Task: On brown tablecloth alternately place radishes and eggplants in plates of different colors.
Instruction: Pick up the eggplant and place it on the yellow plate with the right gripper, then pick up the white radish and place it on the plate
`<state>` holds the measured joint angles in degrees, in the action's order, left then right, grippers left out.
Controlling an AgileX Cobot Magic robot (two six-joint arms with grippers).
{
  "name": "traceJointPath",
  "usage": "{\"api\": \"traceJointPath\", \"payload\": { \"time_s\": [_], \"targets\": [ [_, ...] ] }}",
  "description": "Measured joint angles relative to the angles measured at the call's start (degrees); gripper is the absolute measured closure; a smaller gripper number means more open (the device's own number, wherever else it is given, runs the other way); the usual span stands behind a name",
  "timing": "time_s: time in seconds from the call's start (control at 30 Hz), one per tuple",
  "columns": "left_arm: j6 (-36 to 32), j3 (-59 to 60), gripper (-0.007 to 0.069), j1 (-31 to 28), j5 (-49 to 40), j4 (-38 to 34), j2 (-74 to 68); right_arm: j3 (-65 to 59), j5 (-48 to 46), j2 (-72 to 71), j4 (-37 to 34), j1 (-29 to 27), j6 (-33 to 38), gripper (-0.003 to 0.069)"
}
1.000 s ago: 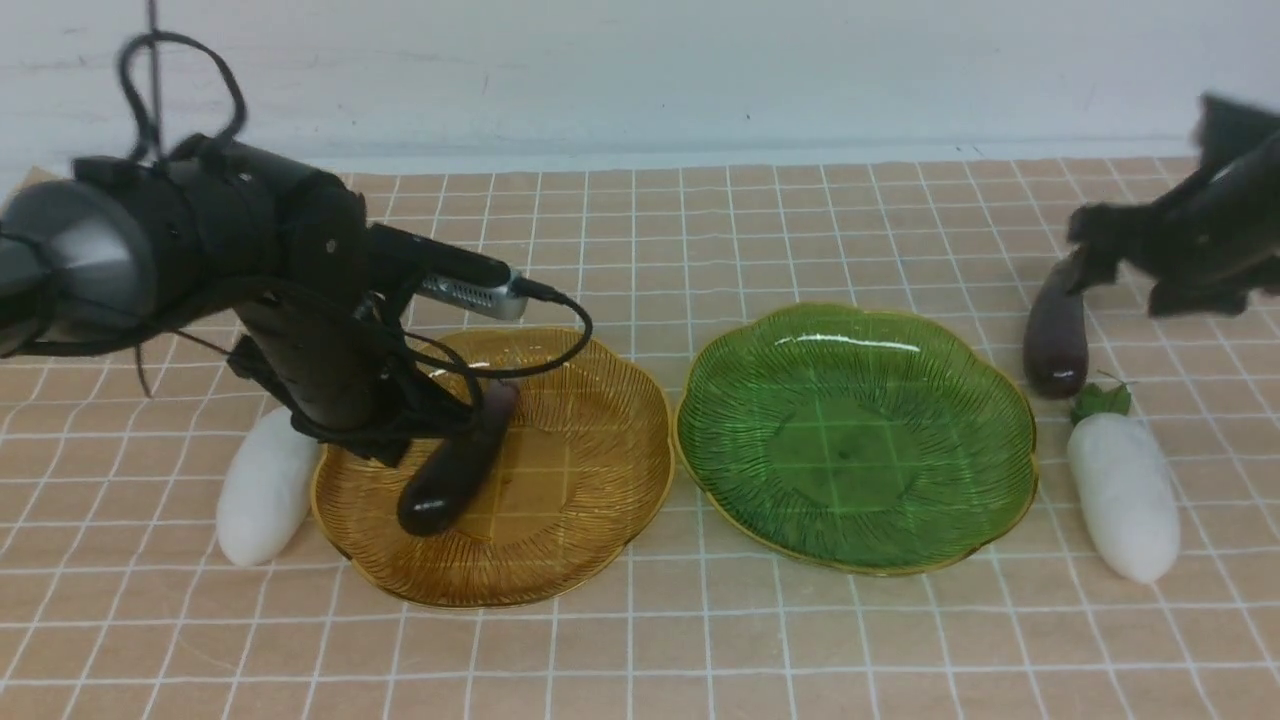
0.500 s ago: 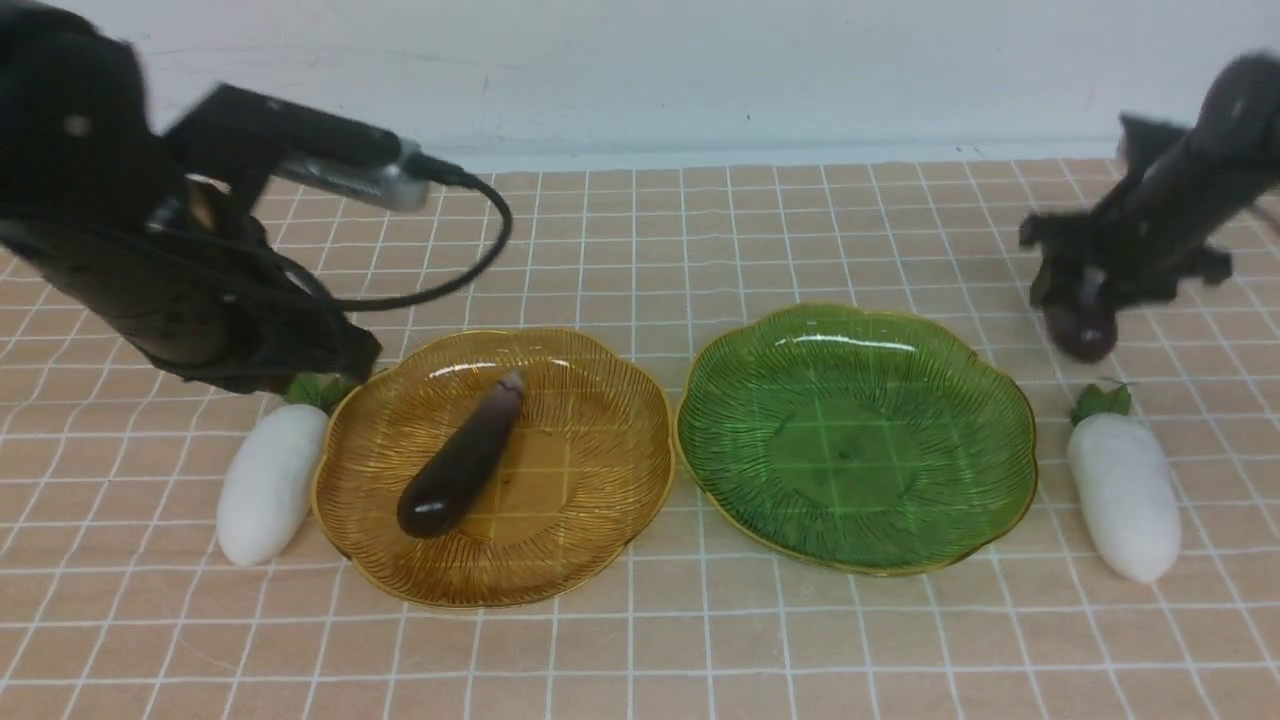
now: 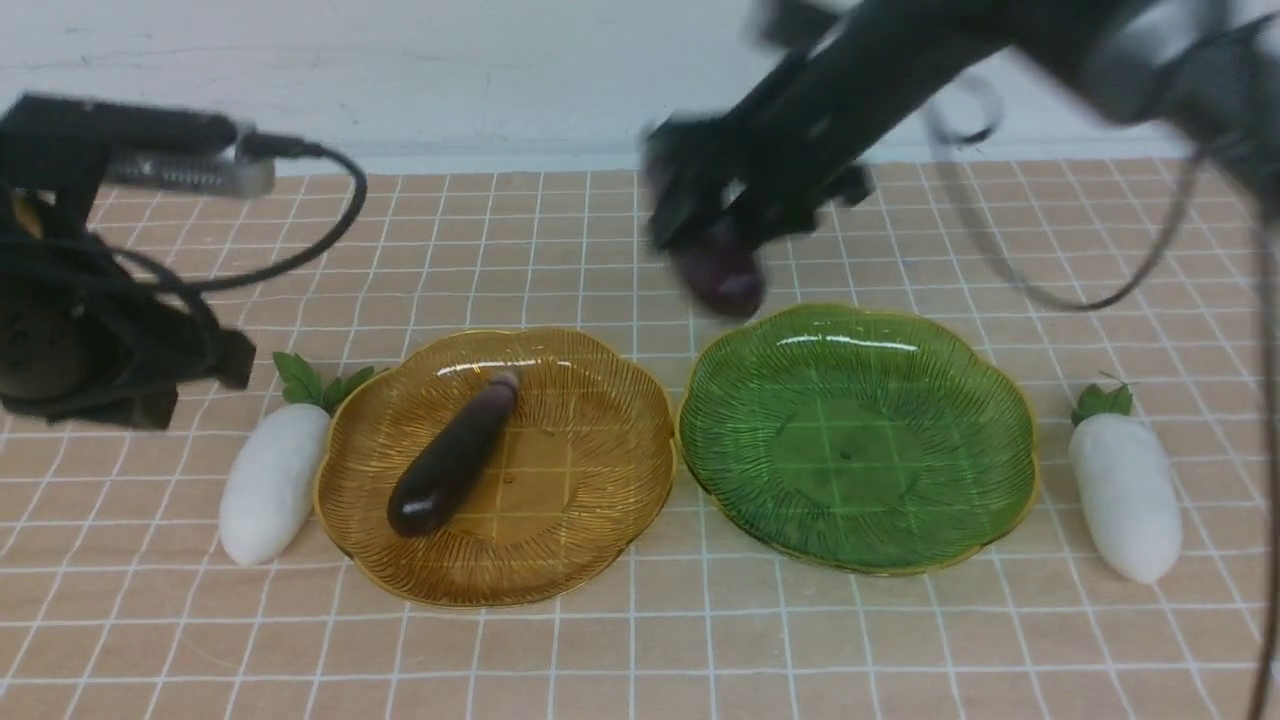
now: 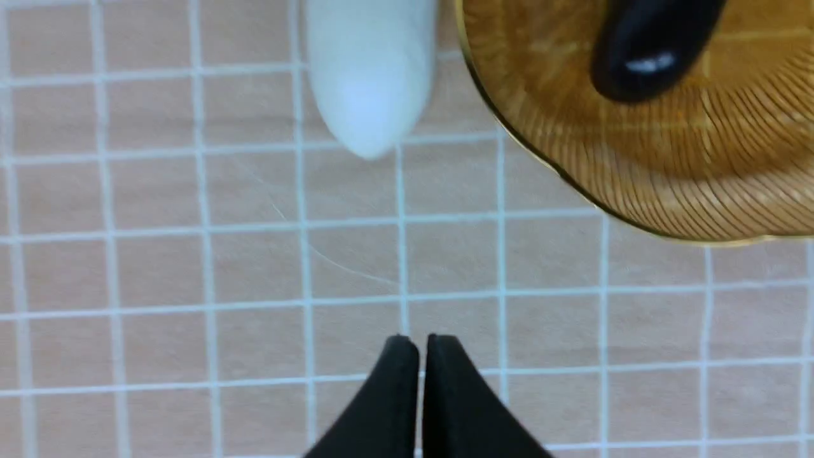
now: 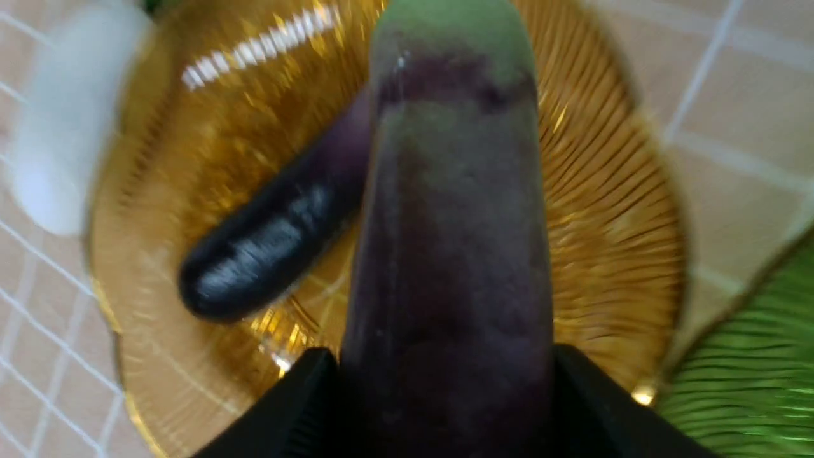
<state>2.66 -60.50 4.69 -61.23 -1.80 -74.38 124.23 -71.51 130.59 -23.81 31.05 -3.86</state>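
One eggplant (image 3: 455, 465) lies diagonally in the amber plate (image 3: 590, 500) on the brown tablecloth (image 3: 640, 650). My right gripper (image 3: 720, 215) is shut on the other eggplant (image 3: 718, 272), which hangs in the air just behind the left back rim of the green plate (image 3: 855, 440). In the right wrist view this held eggplant (image 5: 455, 242) fills the gap between the gripper's (image 5: 445, 369) fingers. A white radish (image 3: 270, 480) lies left of the amber plate, another radish (image 3: 1125, 495) right of the green plate. My left gripper (image 4: 420, 343) is shut and empty over bare cloth near the left radish's tip (image 4: 372, 76).
The left arm (image 3: 90, 340) and its cable hang over the table's left side. The right arm reaches across from the upper right, with cables trailing above the green plate's far side. A white wall bounds the back.
The right arm swung left with the eggplant, from the far right to behind the plates. The left arm drew back left, away from the amber plate, leaving its eggplant there.
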Motion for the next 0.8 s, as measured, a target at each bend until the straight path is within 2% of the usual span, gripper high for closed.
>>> {"api": "traceJointPath", "payload": {
  "time_s": [0.07,0.2,0.3,0.37,0.47,0.5,0.6,0.67,0.8],
  "targets": [
    [-0.8,2.1,0.0624,-0.1,2.1,-3.0,1.3,0.0,0.0,2.2,0.4,1.3,-2.4,0.0235],
    [-1.4,2.7,0.0624,-0.1,4.8,-5.1,1.8,0.0,0.1,4.7,0.3,1.8,-6.4,0.0056],
    [-1.5,2.7,0.0624,-1.3,6.7,-5.5,1.8,1.5,0.1,4.5,0.2,1.8,-5.1,0.0009],
    [-1.7,2.6,0.0624,-3.7,7.5,-6.4,1.3,1.8,0.2,3.0,1.1,1.8,-4.1,0.0026],
    [-2.1,1.5,0.0624,-8.4,7.7,-8.0,-1.3,1.0,0.2,-3.1,6.1,1.4,-2.8,0.0099],
    [-2.7,0.9,0.0624,-9.4,7.8,-8.4,-2.6,-1.0,0.2,-8.2,10.4,1.2,-2.4,0.0149],
    [-7.0,-0.6,0.0614,-10.2,9.6,-9.6,-6.5,-8.5,0.2,-19.4,18.4,1.1,-2.2,0.0236],
    [-10.3,-1.6,0.0577,-10.3,12.0,-11.6,-10.3,-15.0,0.0,-26.5,21.6,1.1,-2.2,0.0286],
    [-15.4,-1.8,0.0428,-10.3,17.3,-13.2,-16.2,-28.3,-0.5,-38.7,26.0,1.1,-2.4,0.0348]
  ]
}}
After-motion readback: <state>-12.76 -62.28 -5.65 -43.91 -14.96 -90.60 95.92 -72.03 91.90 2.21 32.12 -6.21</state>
